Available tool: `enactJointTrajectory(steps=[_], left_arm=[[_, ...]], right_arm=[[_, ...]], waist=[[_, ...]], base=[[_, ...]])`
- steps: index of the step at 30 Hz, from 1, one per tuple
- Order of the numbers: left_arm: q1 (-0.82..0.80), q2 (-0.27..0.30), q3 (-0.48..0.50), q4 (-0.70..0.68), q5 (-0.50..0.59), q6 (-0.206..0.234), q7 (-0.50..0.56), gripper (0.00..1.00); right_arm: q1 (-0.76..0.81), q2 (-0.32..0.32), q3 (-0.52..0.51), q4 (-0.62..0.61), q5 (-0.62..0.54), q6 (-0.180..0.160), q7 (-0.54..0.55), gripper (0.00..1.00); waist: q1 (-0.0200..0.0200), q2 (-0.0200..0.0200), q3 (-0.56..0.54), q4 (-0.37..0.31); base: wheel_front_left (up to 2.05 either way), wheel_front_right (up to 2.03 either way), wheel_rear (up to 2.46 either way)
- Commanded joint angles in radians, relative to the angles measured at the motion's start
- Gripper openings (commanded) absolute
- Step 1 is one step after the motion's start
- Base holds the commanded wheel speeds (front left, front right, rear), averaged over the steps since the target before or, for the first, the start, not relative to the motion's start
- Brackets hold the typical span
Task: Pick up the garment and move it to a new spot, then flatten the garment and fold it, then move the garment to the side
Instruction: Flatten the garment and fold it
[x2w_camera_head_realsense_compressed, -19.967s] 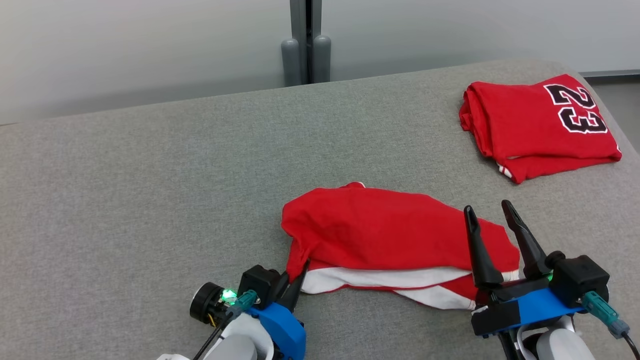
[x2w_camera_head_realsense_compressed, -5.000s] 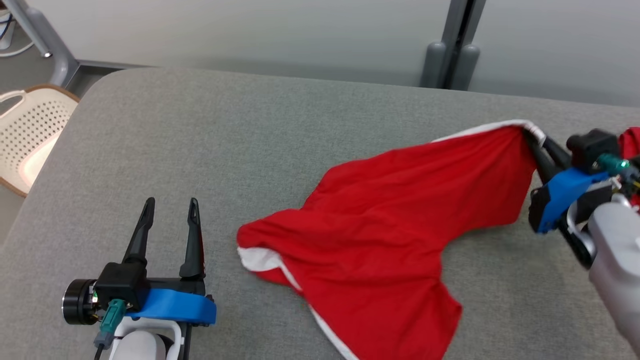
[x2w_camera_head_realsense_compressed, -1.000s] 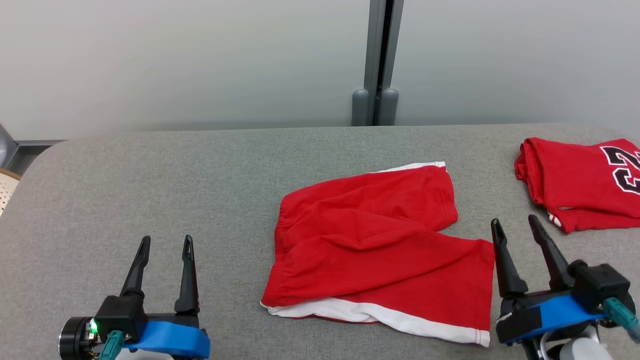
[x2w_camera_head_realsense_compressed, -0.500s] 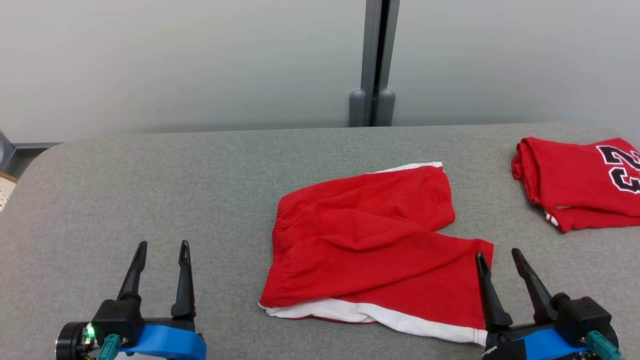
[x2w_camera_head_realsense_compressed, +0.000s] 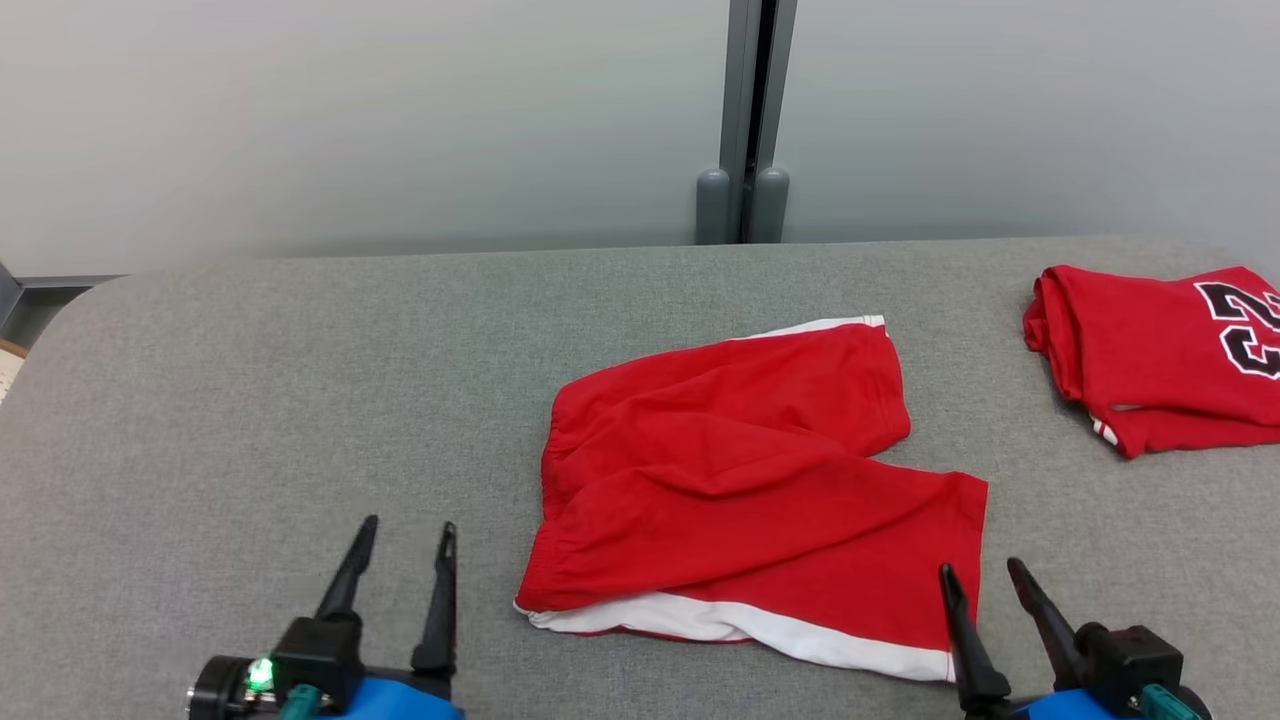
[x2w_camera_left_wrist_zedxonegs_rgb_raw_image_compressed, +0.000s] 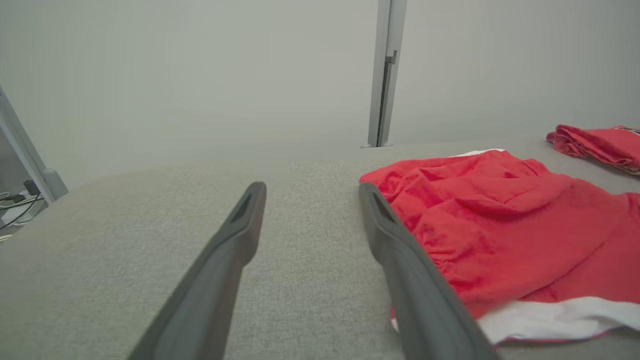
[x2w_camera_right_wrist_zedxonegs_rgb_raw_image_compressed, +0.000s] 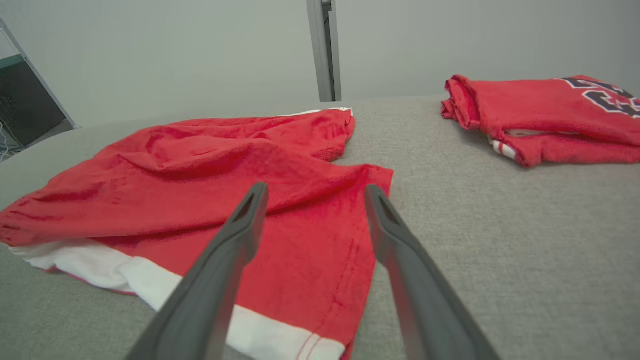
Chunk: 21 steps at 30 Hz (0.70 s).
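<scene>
Grey worktop (x2w_camera_head_realsense_compressed: 250, 380): hovering with left gripper (x2w_camera_head_realsense_compressed: 409, 524) and right gripper (x2w_camera_head_realsense_compressed: 978, 567) jaws spread, empty, beside creased, unfolded red shorts (x2w_camera_head_realsense_compressed: 740, 480); judging flattening, folding, shifting aside pending.

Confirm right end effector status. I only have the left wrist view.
Observer: The right end effector is open and holding nothing, at the near right corner of the shorts.
Operator: Touching the cloth?
Observer: No, hovering above it. In the right wrist view, the shorts' hem edge runs between its fingers.
Operator: That red pile far right?
Observer: A folded jersey with black numerals, lying apart from the shorts.
</scene>
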Motion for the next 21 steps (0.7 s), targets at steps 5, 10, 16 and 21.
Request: enactJointTrajectory(steps=[5,10,16,21], left_arm=[[0.010,0.004,-0.076,0.053,-0.012,-0.010,-0.003,1.00],[-0.009,0.012,-0.140,0.108,-0.031,-0.010,-0.003,1.00],[-0.043,0.040,-0.222,0.185,-0.075,-0.010,-0.003,1.00],[-0.076,0.063,-0.272,0.224,-0.100,-0.010,-0.003,1.00]], right_arm=[[0.021,-0.024,0.026,0.083,0.019,0.000,-0.003,1.00],[0.017,-0.025,0.054,0.146,0.034,0.000,-0.003,1.00],[0.011,-0.020,0.110,0.184,0.055,0.000,-0.003,1.00],[-0.005,-0.024,0.141,0.192,0.077,0.000,-0.003,1.00]], waist=[[0.0000,0.0000,0.019,-0.003],[0.0000,0.0000,0.038,-0.011],[0.0000,0.0000,0.055,-0.023],[0.0000,0.0000,0.065,-0.031]], base=[[0.00,0.00,0.00],[0.00,0.00,0.00],[0.00,0.00,0.00],[0.00,0.00,0.00]])
